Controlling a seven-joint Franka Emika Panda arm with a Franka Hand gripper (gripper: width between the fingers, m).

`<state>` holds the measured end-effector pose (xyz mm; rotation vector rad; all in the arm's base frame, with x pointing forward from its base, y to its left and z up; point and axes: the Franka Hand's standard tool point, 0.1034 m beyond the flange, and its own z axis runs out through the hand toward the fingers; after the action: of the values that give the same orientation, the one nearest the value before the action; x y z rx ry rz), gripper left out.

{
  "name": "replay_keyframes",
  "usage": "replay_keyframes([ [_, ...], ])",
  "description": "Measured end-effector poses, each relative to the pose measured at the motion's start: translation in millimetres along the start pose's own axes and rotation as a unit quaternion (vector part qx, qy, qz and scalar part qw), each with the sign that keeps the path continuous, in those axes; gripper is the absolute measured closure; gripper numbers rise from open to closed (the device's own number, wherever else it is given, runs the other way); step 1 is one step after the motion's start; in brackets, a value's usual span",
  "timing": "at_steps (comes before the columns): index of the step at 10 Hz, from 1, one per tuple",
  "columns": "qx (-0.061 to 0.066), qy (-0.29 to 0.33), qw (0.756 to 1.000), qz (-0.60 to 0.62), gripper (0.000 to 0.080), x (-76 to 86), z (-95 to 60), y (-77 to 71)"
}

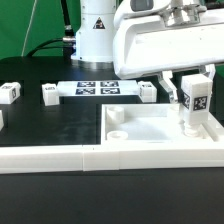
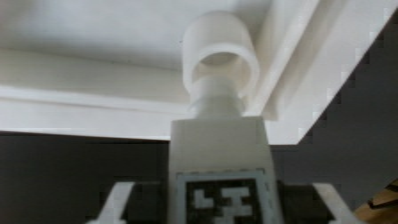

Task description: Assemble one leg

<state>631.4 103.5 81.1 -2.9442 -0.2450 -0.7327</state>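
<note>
Holding the leg (image 1: 193, 100) upright, the claw (image 1: 193, 90) is clamped across its tagged body, one finger on either side. The leg stands over the panel (image 1: 140, 122), toward three o'clock of it in the exterior view; the panel lies on the desk (image 1: 50, 125). In the wrist view the leg's rounded tip (image 2: 221, 55) sits at the panel's inner corner, just beside the raised rim (image 2: 311, 60). Whether it is seated cannot be told.

Judgement: insertion is in hand. Recommend keeping the post vertical, centring the tip before pressing, turning without side load, and releasing only once it holds.
</note>
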Motion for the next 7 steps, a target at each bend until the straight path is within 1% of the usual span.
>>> replay_keyframes([
  [1,0.001,-0.002,1.0,-0.001,0.0509,-5.0,2.2,-2.4],
  [5,0.0,-0.003,1.0,-0.001,0.0509,-16.4,10.4,-3.0],
  [7,-0.003,0.019,1.0,-0.002,0.0509,-13.5,12.9,-3.4],
])
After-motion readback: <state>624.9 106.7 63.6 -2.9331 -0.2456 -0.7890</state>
